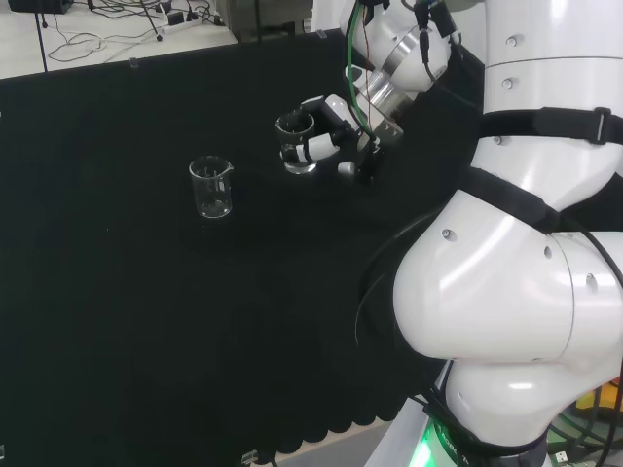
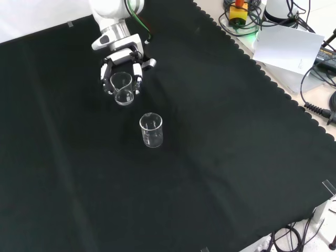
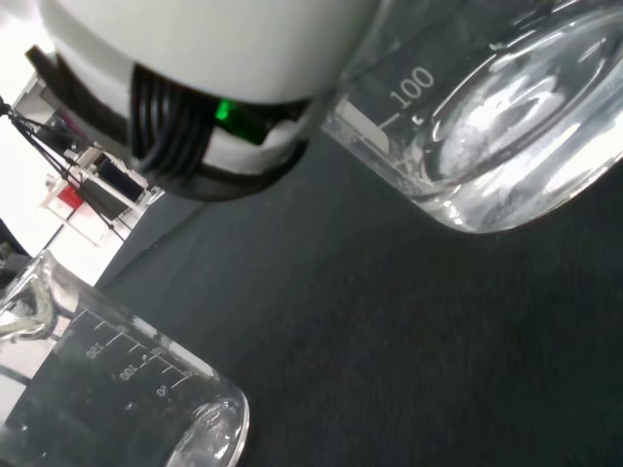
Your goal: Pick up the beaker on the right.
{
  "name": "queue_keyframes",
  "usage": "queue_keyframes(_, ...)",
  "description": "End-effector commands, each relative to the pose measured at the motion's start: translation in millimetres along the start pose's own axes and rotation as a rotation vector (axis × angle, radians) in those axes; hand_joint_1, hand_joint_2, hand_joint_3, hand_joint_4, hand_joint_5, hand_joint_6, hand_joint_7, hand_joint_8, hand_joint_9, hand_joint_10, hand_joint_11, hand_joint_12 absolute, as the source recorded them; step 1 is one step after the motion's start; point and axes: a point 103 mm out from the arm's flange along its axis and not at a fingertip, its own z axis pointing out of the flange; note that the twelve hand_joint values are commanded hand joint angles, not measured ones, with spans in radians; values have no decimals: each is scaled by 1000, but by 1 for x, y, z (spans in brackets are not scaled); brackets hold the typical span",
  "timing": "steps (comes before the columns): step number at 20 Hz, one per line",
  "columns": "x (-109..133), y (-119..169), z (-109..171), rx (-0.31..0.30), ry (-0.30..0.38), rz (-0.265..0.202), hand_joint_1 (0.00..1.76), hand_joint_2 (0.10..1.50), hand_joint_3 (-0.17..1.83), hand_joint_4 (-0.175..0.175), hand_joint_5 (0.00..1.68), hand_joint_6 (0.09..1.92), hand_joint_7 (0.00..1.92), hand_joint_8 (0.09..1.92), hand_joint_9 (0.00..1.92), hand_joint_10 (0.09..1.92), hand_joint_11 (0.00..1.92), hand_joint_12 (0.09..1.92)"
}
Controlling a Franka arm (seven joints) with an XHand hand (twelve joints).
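Clear glossy glass beakers (image 2: 151, 130) on matt black cloth (image 2: 210, 157); shiny white arm links (image 1: 506, 282)

Head view: one beaker (image 1: 295, 143) sits in the upper centre of the frame, inside the curled fingers of the hand (image 1: 331, 136). A second beaker (image 1: 211, 187) stands apart, lower left of it, on the cloth (image 1: 146, 321). The arm's links (image 1: 506, 253) occupy the right side.

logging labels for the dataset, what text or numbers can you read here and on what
"100": on the scale printed on the beaker in the hand, wrist view.
Numbers on the scale of the other beaker: too blurred to read for sure.
White paper beside the cloth, front view: print too small to read.
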Motion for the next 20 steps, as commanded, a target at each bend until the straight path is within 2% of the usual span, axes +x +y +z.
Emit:
queue_keyframes(1,10,-1,-17,61,-24,-18,1434,604,716,-175,1166,732,1337,696,1342,651,1068,846)
queue_keyframes(7,25,1,-27,157,-38,-29,1436,587,740,-175,1173,722,1346,684,1360,643,1082,837)
queue_keyframes(10,35,1,-30,186,-41,-35,1436,582,748,-175,1175,720,1348,682,1365,640,1087,832)
queue_keyframes(12,41,1,-30,203,-46,-42,1424,690,573,-175,1185,713,1265,710,1296,669,1085,821)
queue_keyframes(14,48,1,-31,226,-53,-51,1418,744,486,-175,1186,711,1227,724,1263,685,1085,815)
queue_keyframes(20,68,4,-35,292,-81,-71,1417,763,455,-175,1187,710,1214,725,1253,692,1087,812)
